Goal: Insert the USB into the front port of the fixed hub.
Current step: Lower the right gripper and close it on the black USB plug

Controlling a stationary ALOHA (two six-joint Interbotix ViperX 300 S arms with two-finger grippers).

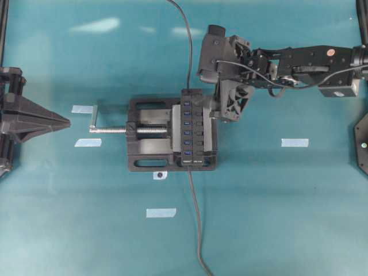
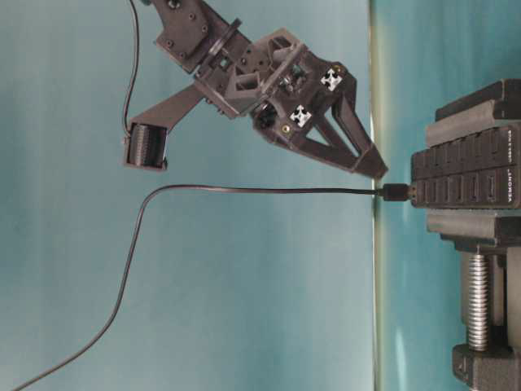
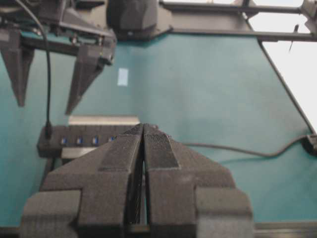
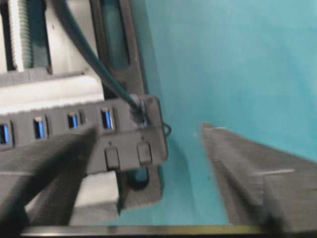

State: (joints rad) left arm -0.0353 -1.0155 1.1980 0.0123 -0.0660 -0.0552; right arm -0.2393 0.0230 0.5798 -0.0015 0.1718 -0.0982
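USB [image 2: 396, 192]: small black plug, partly in the end port of the fixed hub [image 1: 190, 127], the port nearest the far edge of the tabletop [image 1: 287, 218] in the overhead view. Long axis of the plug stands square to the hub's port face; its tip points into the hub, its dark cable leaves the other way and runs off past the far edge of the tabletop. Judged only partly home, since bare metal shows at the port in the table-level view.

Fixed hub: long black bar, row of blue ports facing up, long axis running from the near edge toward the far edge of the tabletop, clamped in the bench vise [image 1: 150, 134] near the tabletop's middle.

Right claw [image 2: 370, 167]: spread wide, pinching nothing. It hangs just above and beside the plug, apart from it, tips angled toward the hub's far end. In its own wrist view the plug lies between the two open fingers [image 4: 252, 173]. This is the nearer arm.

Left claw [image 3: 143, 144]: pressed together, empty, well apart from the hub near the left edge of the tabletop, pointing along the vise screw.

Next move, as judged: the right claw has still to move in to the plug, grip it and push it home.
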